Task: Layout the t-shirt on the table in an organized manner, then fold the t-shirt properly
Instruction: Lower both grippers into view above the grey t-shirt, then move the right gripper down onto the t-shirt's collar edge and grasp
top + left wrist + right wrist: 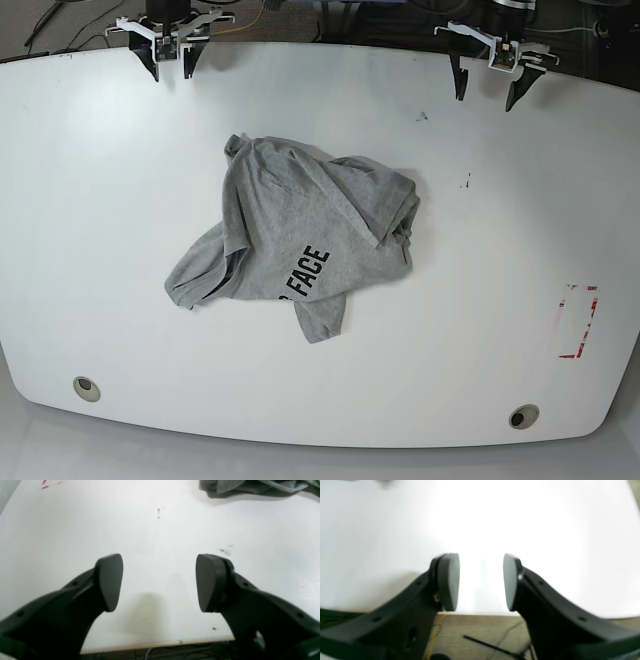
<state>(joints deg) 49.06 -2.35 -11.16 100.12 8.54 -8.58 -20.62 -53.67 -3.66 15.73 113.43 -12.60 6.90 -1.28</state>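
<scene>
Base view: glossy white table (110, 250)

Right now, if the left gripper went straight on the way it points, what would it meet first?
Probably the bare table: the open left gripper points down at empty white surface. The t-shirt lies farther ahead and off to one side, though depth is uncertain.

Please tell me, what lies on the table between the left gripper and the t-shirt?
Almost nothing: bare white table with only a few tiny dark specks separates the left gripper from the crumpled t-shirt. This shows in the base view and the left wrist view.
</scene>
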